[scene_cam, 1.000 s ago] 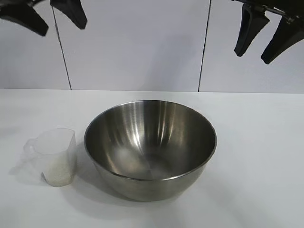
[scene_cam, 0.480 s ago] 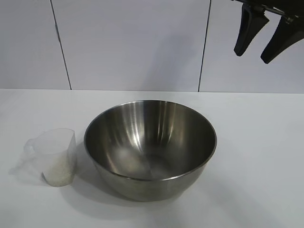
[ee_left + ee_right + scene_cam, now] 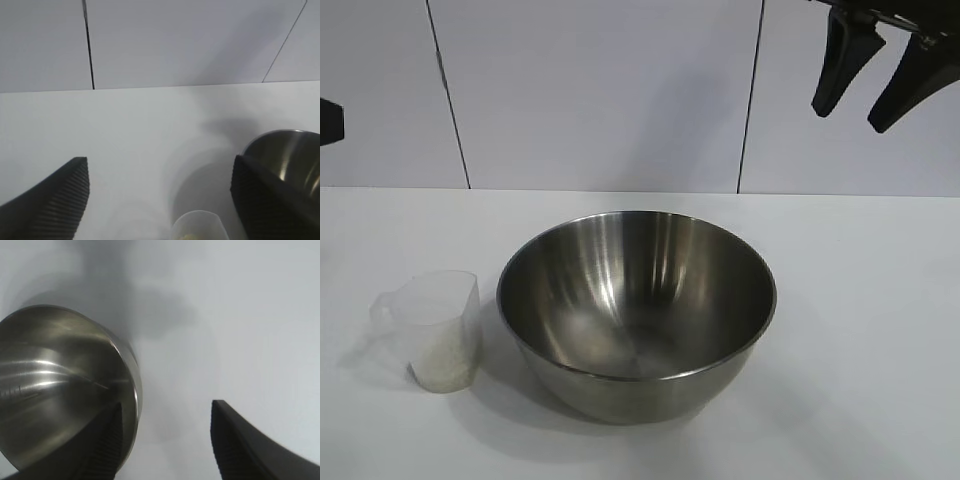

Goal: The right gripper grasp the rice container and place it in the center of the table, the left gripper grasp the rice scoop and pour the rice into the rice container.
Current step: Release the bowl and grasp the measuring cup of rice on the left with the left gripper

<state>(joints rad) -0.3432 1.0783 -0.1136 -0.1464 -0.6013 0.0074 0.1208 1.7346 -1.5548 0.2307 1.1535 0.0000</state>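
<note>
Rice container (image 3: 55,390): steel bowl, stood on the table (image 3: 225,315).
Right gripper (image 3: 165,440): fingers (image 3: 240,445) spread apart, empty, one overlapping the bowl's rim.

Level front view, two close wrist views, all sharing bowl (image 3: 636,310)

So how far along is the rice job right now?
Done: the rice container sits mid-table, and the right gripper hangs open above, empty. In hand: the open left gripper faces the rice scoop, not gripping it. Left: grasp the scoop and pour the rice.
</note>
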